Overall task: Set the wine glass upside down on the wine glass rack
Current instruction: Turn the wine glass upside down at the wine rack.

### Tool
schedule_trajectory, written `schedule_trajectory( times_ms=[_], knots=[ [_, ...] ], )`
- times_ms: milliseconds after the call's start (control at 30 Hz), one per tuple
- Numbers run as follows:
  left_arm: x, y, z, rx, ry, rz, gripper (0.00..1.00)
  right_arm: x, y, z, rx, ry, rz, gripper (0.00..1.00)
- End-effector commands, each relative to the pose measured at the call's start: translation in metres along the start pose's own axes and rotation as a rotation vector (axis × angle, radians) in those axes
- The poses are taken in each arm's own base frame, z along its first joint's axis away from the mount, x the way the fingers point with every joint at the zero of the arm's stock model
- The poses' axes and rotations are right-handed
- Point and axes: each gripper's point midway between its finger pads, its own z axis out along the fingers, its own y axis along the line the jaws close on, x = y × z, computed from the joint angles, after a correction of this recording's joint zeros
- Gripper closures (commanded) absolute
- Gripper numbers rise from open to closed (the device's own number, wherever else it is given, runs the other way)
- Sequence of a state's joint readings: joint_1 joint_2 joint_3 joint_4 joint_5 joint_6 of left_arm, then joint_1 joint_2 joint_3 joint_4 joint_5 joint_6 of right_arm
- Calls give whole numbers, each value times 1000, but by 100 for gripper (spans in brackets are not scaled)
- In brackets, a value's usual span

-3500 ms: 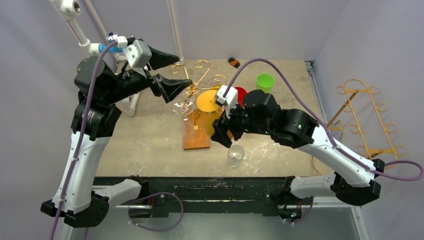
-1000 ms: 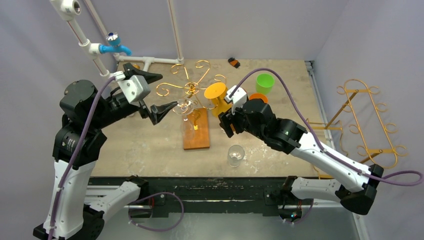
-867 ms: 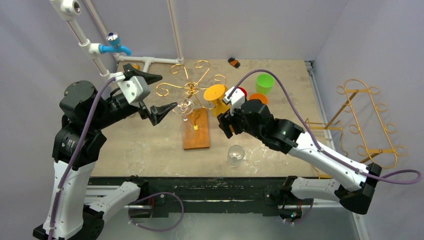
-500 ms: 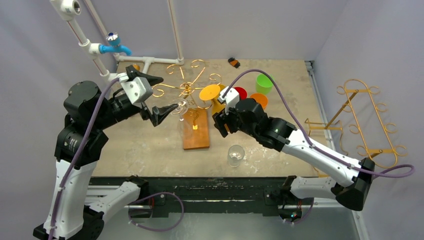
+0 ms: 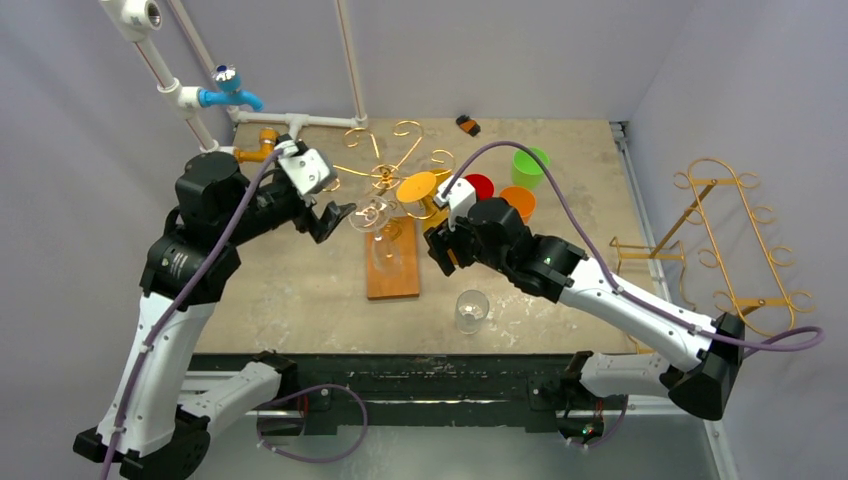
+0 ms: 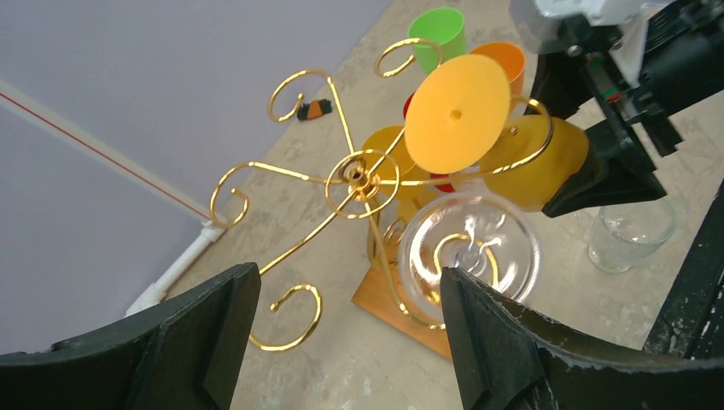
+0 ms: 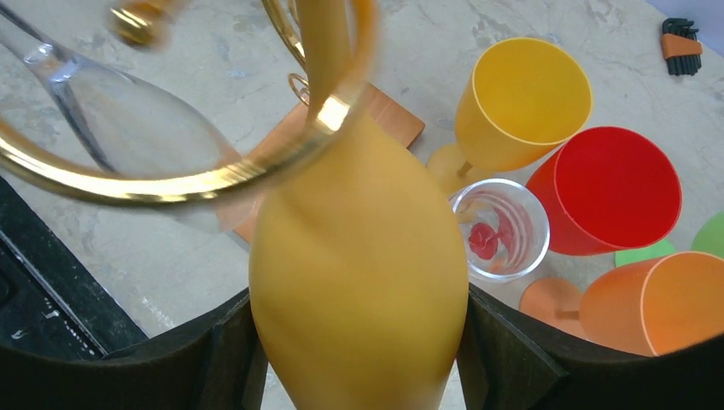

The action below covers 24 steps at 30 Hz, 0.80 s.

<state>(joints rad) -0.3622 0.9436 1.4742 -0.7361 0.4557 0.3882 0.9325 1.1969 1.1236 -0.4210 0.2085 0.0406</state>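
Right arm at the gold rack (image 5: pixel 385 178): the right pincer (image 7: pixel 359 299) is clamped on the bowl of the yellow wine glass (image 7: pixel 359 213). The glass is inverted, round foot uppermost and bowl below, its long axis close to upright. One curled loop (image 6: pixel 543 128) of the rack circles the glass between foot and bowl; whether the foot bears on it cannot be made out. The coming move looks to turn on that gap: with the loop just above the gripping fingers, a short drop and release should seat the glass. The left pincer (image 6: pixel 346 278), fingers spread and holding nothing, hovers across the rack, just beside a clear wine glass (image 6: pixel 470 248) hung foot-up over the table (image 5: pixel 290 290).
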Motion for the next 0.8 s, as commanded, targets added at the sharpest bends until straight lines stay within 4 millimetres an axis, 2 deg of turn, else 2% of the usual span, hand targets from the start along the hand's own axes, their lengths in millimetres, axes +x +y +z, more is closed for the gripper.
schedule_trajectory(
  times_ms=[0,100,367,500,767],
  knots=[
    [12,17,5,-81,53,8,19,-21,5,-6,-45,-87,8,100],
    [16,26,5,-128,77,7,20,-21,3,-5,-34,-103,-1,100],
    [28,43,3,-225,131,8,24,-21,14,-5,-88,-123,19,100],
    [43,57,2,-299,199,4,29,-22,22,-8,-109,-135,15,100],
    [61,57,8,-302,247,-8,30,-21,29,-12,-116,-156,3,100]
  ],
)
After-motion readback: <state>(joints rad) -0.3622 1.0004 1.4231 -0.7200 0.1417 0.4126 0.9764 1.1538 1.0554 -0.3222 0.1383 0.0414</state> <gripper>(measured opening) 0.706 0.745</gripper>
